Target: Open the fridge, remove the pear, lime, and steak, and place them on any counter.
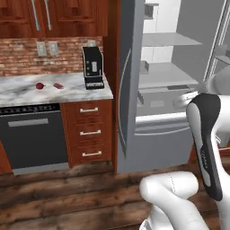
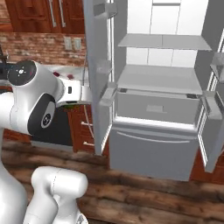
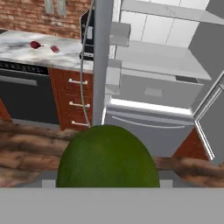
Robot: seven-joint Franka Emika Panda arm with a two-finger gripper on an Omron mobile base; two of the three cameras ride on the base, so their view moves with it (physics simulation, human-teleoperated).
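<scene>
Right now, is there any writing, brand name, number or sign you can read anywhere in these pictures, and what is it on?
None can be read.
Robot arm: a faint mark along the dark cover, too blurred to read.
Coffee machine: a pale front panel, no legible text.
Fridge, wall outlets, counter: no lettering visible.

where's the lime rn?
In the hand view the lime sits bottom centre, right at the pincer, in front of the open fridge.
</scene>
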